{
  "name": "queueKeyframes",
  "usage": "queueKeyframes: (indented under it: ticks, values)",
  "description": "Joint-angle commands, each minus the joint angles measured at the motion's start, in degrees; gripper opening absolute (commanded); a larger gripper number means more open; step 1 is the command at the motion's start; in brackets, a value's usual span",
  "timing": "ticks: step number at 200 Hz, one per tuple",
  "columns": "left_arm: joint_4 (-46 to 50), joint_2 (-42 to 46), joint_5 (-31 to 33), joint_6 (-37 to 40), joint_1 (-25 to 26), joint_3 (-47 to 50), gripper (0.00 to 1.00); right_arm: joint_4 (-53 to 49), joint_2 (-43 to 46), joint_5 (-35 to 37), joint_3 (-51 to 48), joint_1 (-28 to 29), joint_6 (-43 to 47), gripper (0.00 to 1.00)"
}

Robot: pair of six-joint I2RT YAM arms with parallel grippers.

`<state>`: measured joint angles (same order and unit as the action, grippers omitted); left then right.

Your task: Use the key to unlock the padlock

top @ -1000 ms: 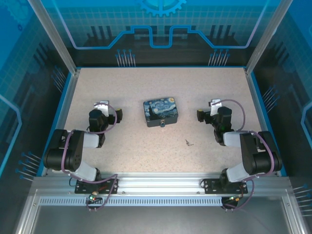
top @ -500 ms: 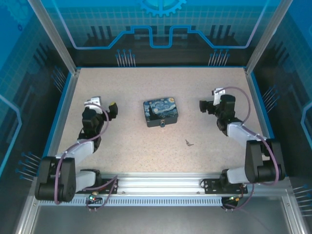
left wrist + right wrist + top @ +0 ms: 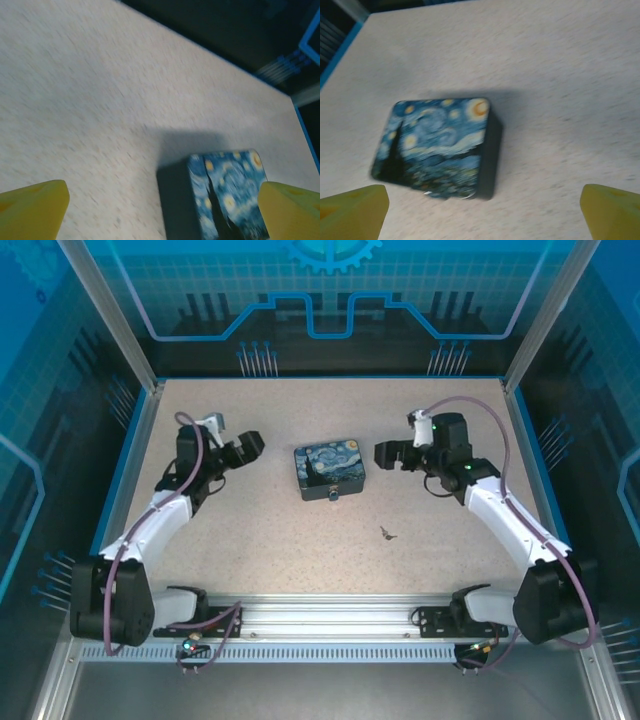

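Note:
The blue-and-yellow swirl-painted box (image 3: 330, 469) lies mid-table. The tiny padlock (image 3: 332, 496) hangs at its near edge. The key (image 3: 386, 532), a thin dark sliver, lies on the table to the box's near right. My left gripper (image 3: 250, 445) hovers left of the box, open and empty; in the left wrist view its yellow fingertips (image 3: 31, 210) stand wide apart with the box (image 3: 227, 197) ahead. My right gripper (image 3: 385, 455) hovers right of the box, open and empty; in the right wrist view the box (image 3: 437, 145) lies ahead to the left of its spread fingertips (image 3: 612, 210).
The speckled beige table (image 3: 250, 540) is bounded by blue rims and transparent blue walls (image 3: 330, 300). Both arm bases sit on the aluminium rail (image 3: 330, 615) at the near edge.
Both arms have stretched forward and swung inward, bringing each gripper closer to the box's sides. Box, padlock and key have not moved.

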<state>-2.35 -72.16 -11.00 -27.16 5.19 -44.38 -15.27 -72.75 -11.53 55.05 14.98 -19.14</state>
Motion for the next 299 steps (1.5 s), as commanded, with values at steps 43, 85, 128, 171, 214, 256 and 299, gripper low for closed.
queueKeyframes:
  ticks: [43, 85, 128, 171, 214, 256, 299]
  values:
    - [4.6, -0.9, -4.0, -6.6, 11.9, -1.4, 0.99, -22.7, -1.3, 7.6, 2.2, 8.6, -4.0, 0.97]
    - [3.1, -2.2, -2.6, -6.2, 14.3, -1.7, 0.99, -29.9, -6.5, 14.2, 1.3, 16.9, -2.9, 0.81]
    - [3.8, -1.7, -1.0, -5.4, 14.3, -1.7, 0.99, -31.3, -11.9, 18.5, 0.5, 22.4, -2.5, 0.65]
    - [4.1, -2.2, -0.2, -5.5, 14.3, -2.1, 0.99, -31.0, -17.6, 19.2, 0.2, 22.7, -1.1, 0.54]
    - [4.8, -1.9, 0.3, -4.4, 14.3, -2.3, 0.99, -30.7, -21.5, 19.5, 0.2, 22.7, -0.7, 0.49]
    - [5.8, -1.6, 0.6, -3.9, 14.3, -2.5, 0.99, -30.2, -23.4, 19.7, 0.2, 22.5, -0.7, 0.45]
    - [6.5, -1.4, 0.6, -3.4, 14.3, -2.8, 0.99, -30.4, -24.1, 19.7, -0.2, 22.1, -0.7, 0.37]
